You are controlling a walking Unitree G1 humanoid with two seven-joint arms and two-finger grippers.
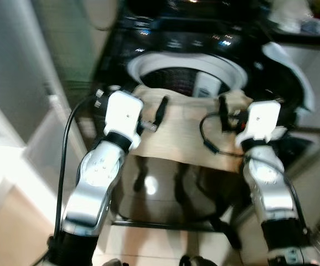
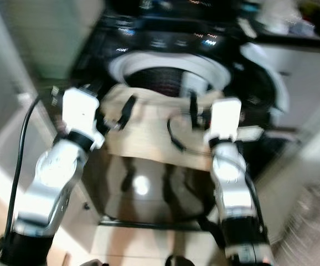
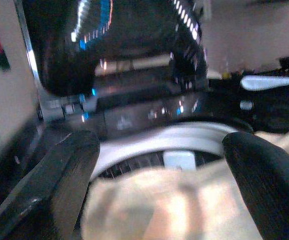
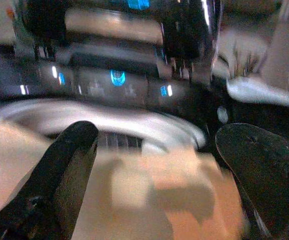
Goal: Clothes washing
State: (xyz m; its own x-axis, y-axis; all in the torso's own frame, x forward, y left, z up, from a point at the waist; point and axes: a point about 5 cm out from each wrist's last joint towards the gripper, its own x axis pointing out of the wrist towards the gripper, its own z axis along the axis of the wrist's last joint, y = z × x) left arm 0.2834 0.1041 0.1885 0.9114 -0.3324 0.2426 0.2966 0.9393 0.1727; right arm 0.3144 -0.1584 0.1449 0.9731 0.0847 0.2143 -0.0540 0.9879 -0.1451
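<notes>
A black top-loading washing machine stands in front of me, its round white-rimmed drum opening uncovered. A beige cloth lies over the front rim and hangs down the machine's front. My left gripper is over the cloth's left part. Its fingers are spread wide, so it is open, with the cloth below and between them. My right gripper is over the cloth's right part and is also open, fingers apart above the cloth. The picture is blurred.
The lit control panel runs behind the drum. A white curved part stands to the right of the machine. A grey wall and door close the left side. Pale tiled floor lies below.
</notes>
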